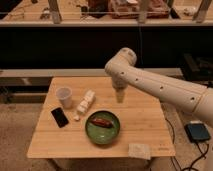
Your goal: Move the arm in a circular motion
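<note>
The cream-white arm (160, 85) of thick tubular links with small dark dots reaches in from the right over the wooden table (145, 120). Its rounded elbow joint (120, 62) stands above the table's back middle. From it the narrow pale tip hangs straight down, ending in the gripper (119, 97), which hovers well above the tabletop, up and right of the green bowl (103, 127). The gripper holds nothing that I can see.
On the table are a white cup (64, 96), a black phone (60, 117), a row of white pieces (84, 105), the green bowl with a brown item (101, 122) in it, and a pale packet (139, 150). A dark device (198, 132) lies on the floor at right.
</note>
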`<act>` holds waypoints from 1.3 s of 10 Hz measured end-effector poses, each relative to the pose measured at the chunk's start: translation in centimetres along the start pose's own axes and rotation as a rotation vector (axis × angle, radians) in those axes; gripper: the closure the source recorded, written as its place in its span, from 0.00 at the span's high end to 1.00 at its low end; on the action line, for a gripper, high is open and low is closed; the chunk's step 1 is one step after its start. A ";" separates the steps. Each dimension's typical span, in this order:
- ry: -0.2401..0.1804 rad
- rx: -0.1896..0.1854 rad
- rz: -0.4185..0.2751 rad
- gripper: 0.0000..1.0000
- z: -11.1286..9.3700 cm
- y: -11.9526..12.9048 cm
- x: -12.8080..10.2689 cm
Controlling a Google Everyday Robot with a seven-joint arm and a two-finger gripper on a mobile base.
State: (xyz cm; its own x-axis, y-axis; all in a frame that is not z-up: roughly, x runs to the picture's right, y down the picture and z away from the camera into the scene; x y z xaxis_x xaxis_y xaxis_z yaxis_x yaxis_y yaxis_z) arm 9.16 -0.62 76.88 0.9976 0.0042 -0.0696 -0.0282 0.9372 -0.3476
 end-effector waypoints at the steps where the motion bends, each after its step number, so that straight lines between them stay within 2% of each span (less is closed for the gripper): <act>1: 0.012 0.008 0.011 0.80 -0.5 0.3 0.8; 2: 0.018 0.011 0.015 0.78 -0.7 0.5 0.9; 4: 0.009 0.014 0.033 0.60 -0.8 0.5 0.9; 5: -0.001 0.016 0.073 0.50 -0.8 0.0 1.8; 6: -0.016 0.017 0.121 0.40 -0.8 -0.3 3.2; 8: -0.038 0.012 0.230 0.20 -0.4 -0.3 7.8; 9: -0.039 0.012 0.264 0.17 -0.2 -0.1 9.7; 10: -0.043 0.007 0.320 0.16 -0.1 0.4 12.9; 11: -0.045 0.000 0.355 0.16 -0.1 1.1 15.2; 13: -0.046 -0.018 0.381 0.16 0.0 2.7 18.9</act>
State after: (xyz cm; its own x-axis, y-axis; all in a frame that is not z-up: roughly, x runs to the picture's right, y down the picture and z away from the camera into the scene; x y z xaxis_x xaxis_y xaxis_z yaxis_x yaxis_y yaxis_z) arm 27.90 1.95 74.64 0.9171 0.3673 -0.1549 -0.3984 0.8590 -0.3215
